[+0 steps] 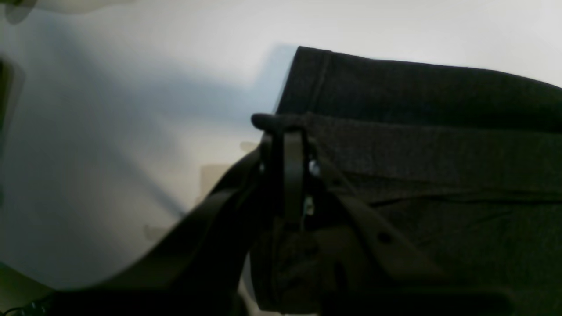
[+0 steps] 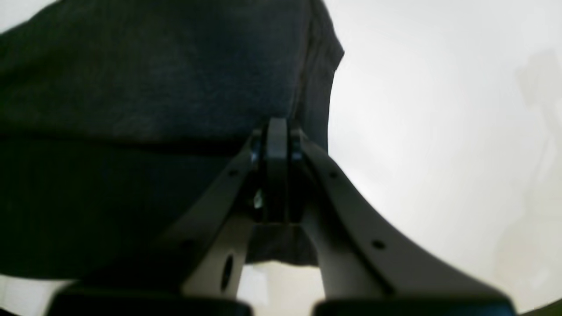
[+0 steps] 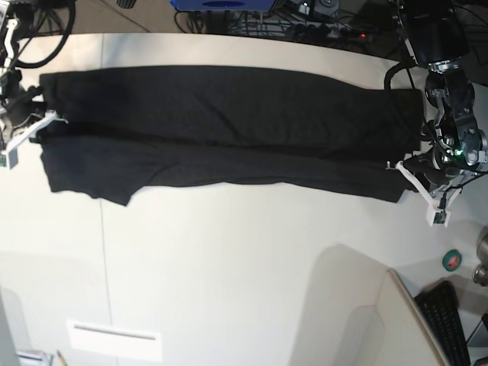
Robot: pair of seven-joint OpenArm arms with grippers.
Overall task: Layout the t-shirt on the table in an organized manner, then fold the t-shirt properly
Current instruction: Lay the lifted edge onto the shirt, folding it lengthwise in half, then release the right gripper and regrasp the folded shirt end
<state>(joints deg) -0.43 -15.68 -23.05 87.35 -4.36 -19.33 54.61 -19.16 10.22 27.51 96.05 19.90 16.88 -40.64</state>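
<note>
Each claw, left (image 1: 290, 131) and right (image 2: 276, 131), pinches an opposite t-shirt (image 3: 229, 130) edge.

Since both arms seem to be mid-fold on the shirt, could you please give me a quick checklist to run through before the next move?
1. Left gripper shut on the t-shirt edge: ok, cloth bunched at the closed jaws.
2. Right gripper shut on the shirt: ok, jaws closed with cloth around the tips.
3. Shirt stretched between the arms: ok, a long band across the table.
4. Fold even: not ok, a corner hangs lower near the right arm's end.
5. Print side: cannot tell, only plain black shows.
6. Room in front of the shirt: ok; the white plate and green tape roll lie well away.
</note>
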